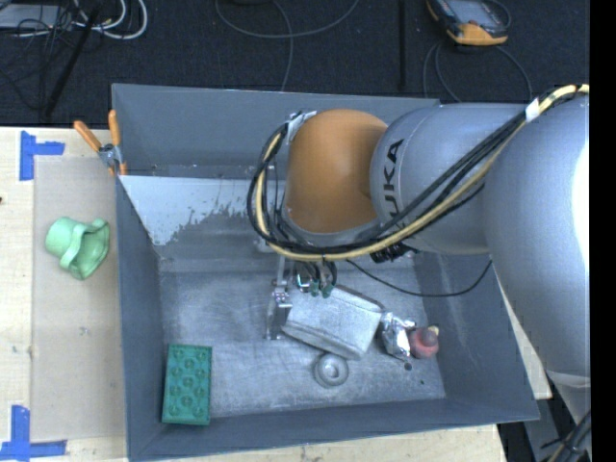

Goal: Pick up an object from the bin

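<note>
My gripper (289, 301) hangs below the arm's orange cover, near the middle of the bin floor. Its tip is low, at the left end of a flat grey-white rectangular block (337, 323) that lies tilted just right of it. A small grey ring-shaped piece (330, 369) rests on the floor just in front of the block. To the block's right lies a small silver and red thing (411, 340).
A green studded building plate (188, 383) lies in the bin's front left corner, well apart from the gripper. Outside the bin, on the board to the left, sits a light green cup-like thing (77, 246). The arm covers the bin's back right part.
</note>
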### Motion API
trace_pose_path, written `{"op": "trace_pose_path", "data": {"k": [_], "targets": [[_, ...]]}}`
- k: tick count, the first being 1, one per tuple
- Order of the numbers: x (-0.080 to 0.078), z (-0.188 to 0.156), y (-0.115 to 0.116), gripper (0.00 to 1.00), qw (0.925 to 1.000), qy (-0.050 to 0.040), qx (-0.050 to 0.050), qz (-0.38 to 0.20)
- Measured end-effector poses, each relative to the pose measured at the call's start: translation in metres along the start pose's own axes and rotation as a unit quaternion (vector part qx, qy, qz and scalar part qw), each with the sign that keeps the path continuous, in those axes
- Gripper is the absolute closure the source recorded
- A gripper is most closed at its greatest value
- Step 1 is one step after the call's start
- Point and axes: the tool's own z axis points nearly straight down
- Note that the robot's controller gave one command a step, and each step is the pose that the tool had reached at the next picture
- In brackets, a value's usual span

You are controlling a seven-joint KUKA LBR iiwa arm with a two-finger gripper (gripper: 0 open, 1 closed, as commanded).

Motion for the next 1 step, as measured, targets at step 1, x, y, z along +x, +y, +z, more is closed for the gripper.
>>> {"op": "trace_pose_path", "data": {"k": [1], "targets": [[0.0418,0.062,-0.0643,0.0,0.9981,-0.0071,-0.001,-0.062]]}}
